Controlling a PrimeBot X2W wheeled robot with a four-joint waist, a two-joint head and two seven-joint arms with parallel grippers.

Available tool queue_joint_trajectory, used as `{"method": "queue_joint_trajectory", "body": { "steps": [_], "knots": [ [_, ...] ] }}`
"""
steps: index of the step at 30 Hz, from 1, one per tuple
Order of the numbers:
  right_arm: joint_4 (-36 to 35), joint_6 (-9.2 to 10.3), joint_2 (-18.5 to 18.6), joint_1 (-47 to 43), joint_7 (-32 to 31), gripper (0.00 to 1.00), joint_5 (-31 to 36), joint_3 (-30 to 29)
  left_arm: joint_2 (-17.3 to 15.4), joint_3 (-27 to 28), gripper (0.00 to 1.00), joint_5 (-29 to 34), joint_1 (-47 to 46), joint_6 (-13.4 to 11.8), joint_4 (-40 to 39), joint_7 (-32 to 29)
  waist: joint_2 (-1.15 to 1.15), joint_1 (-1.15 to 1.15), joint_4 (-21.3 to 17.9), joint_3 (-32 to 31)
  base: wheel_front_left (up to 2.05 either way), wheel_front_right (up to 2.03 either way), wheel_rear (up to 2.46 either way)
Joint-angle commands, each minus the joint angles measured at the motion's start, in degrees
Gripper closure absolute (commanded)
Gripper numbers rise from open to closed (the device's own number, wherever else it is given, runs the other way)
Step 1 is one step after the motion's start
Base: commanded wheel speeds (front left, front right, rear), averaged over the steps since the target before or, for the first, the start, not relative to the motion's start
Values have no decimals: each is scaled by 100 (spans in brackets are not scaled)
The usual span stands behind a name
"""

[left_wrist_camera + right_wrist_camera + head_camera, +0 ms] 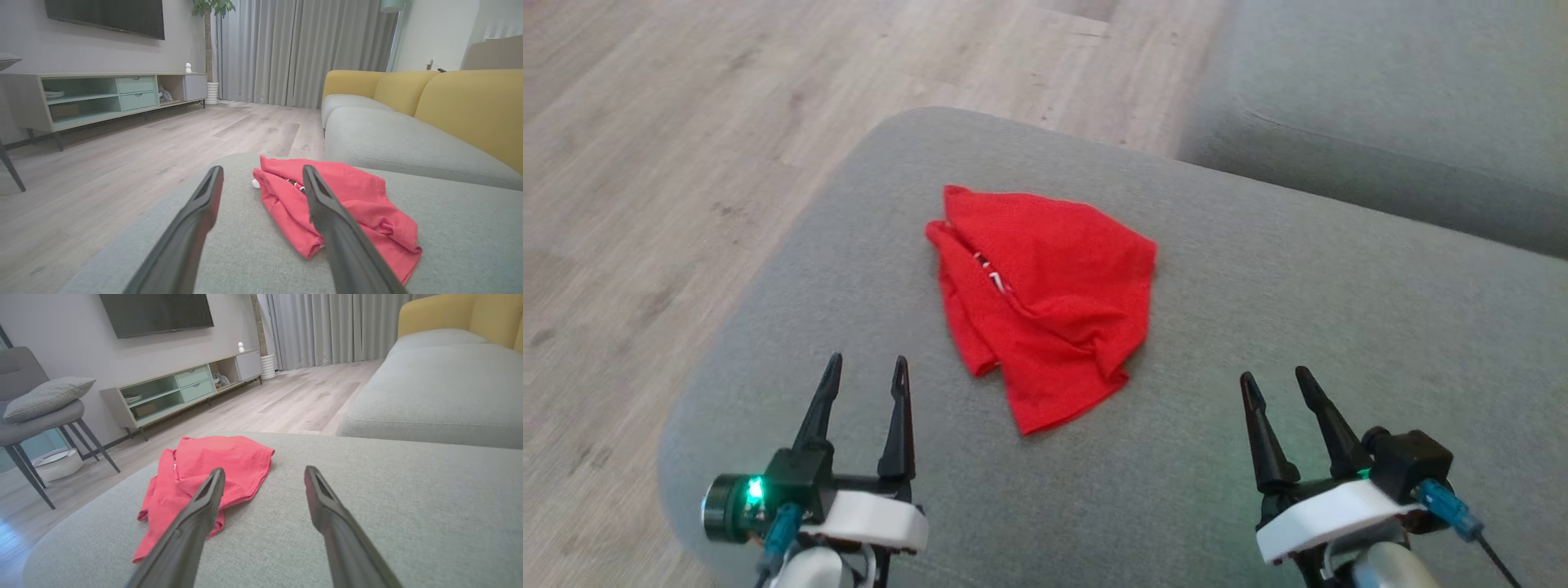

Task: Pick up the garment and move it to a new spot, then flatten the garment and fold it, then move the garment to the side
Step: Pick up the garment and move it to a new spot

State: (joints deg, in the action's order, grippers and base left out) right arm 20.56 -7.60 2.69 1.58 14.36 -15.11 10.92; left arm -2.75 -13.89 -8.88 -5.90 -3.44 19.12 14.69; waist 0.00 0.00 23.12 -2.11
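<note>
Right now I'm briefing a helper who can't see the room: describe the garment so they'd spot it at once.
Find the big grey cushion beside the wooden floor. Near its middle lies the garment, a crumpled heap of cloth. It is bright red, unlike the plain grey fabric all around it.

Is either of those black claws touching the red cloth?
Apart. In the head view, bare grey cushion shows between the red garment and both the left gripper and the right gripper, whose fingers stand open.
</note>
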Motion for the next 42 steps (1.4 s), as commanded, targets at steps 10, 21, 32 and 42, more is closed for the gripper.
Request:
{"method": "queue_joint_trajectory", "body": {
  "steps": [10,21,32,42],
  "knots": [
    [-187,11,19,265,63,0,32,66,-19,124,0,139,-289,102,-137,31,0,0,-5,226,0,0,0],
    [-558,11,19,742,54,0,417,-275,-15,-804,0,403,-2209,809,1095,-996,0,0,-499,1269,0,0,0],
    [-901,11,19,1152,27,0,437,-127,-278,-903,0,119,-3779,982,2941,-2385,0,0,-1157,2013,0,0,0],
    [-855,11,19,1137,49,0,373,-95,-272,-932,100,-237,-3906,1062,3703,-2471,0,0,-1408,1871,0,0,0]
  ]
}}
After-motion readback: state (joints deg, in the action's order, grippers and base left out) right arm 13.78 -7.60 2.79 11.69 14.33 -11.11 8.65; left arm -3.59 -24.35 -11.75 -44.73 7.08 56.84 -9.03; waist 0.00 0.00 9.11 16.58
